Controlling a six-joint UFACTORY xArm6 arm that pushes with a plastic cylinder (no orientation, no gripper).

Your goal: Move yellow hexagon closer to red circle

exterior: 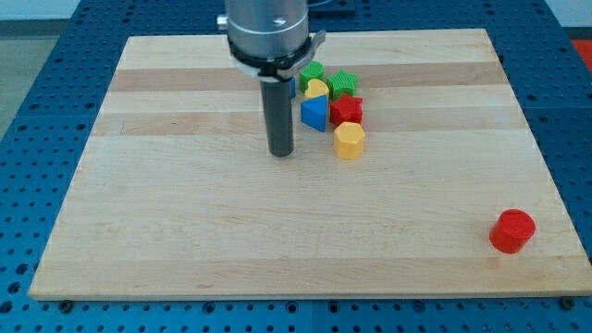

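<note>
The yellow hexagon (349, 141) lies on the wooden surface (185, 213), a little toward the view's top from the middle and slightly to the view's right. It stands on one flat face, so its six-sided top looks upward. From this angle its outline is almost as wide as it is deep, and I cannot tell a long axis or which way a corner points.

The yellow hexagon is the lowest block of a small cluster. Just above it, touching or nearly touching, is a red block (347, 110) with a notched, star-like shape. To the view's left of that one sits a blue block (314, 114), roughly a triangle. Above it is a yellow heart-like block (316, 89), then a green block (312, 72), and a green star-like block (342, 82) at the cluster's top right.

The red circle (511, 230) stands alone near the surface's bottom-right corner, well apart from the cluster.

My tip (281, 153) rests on the surface to the view's left of the yellow hexagon, near it but not touching. There is no hand with parts to open or close, only the straight dark rod.
</note>
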